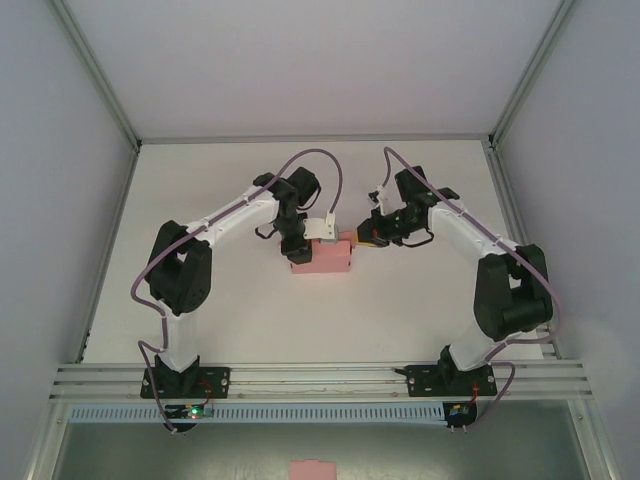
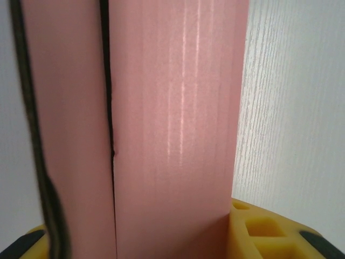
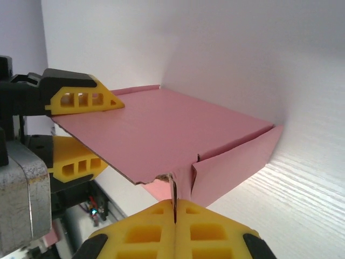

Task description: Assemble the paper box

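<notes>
White tabletop [image 1: 300,330] sits between pale grey walls, with an aluminium rail [image 1: 320,378] across the near edge where both arm bases are bolted.

On the left, the left arm [image 1: 185,275] reaches in toward the middle of the table, and a purple cable [image 1: 316,150] loops above its wrist. The left gripper [image 1: 296,250] sits at the left end of the paper box [image 1: 328,262], a low pink rectangle lying at the centre of the table. It is clamped on the box. In the right wrist view, one yellow finger [image 3: 81,99] lies on top of the box's flat upper panel, and the other sits beneath that panel. In the left wrist view, pink card stands between the yellow pads [image 2: 261,232], and two panels meet along a dark slit [image 2: 110,135].

Further right, the right gripper [image 1: 358,238] meets the box at its far right corner. Its jaws are pressed together, pinching a thin upright flap [image 3: 173,189] of the box edge-on between them. Just beside that flap, a side wall [image 3: 232,162] of the box leans outward, and its lower edge is close to the tabletop. The right arm [image 1: 500,290] bends back from there to its base at the rail.

Nearer than the rail, a small pink scrap [image 1: 312,470] lies on a lower grey surface.
</notes>
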`<state>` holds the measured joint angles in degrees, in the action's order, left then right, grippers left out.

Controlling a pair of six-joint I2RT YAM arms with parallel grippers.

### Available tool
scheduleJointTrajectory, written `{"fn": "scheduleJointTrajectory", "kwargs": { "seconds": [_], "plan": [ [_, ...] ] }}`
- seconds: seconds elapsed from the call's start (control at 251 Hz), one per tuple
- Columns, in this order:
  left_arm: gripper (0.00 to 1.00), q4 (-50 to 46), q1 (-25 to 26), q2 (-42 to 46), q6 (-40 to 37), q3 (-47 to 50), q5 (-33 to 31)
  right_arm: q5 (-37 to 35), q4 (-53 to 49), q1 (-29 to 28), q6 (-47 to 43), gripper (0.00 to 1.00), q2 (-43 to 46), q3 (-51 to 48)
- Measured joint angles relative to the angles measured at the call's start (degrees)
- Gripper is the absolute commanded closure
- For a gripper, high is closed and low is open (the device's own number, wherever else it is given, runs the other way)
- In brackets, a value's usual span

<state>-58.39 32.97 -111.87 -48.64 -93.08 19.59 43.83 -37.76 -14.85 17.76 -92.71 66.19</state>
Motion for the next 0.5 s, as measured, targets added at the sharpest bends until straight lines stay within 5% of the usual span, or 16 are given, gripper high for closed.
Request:
{"fn": "scheduleJointTrajectory", "kwargs": {
  "seconds": [0.499],
  "plan": [
    [0.72, -1.68, -0.42, -0.11, 4.09, -0.31, -0.26, -18.82, 9.16, -10.27, 9.03, 1.0, 6.43, -4.04]
  ]
}}
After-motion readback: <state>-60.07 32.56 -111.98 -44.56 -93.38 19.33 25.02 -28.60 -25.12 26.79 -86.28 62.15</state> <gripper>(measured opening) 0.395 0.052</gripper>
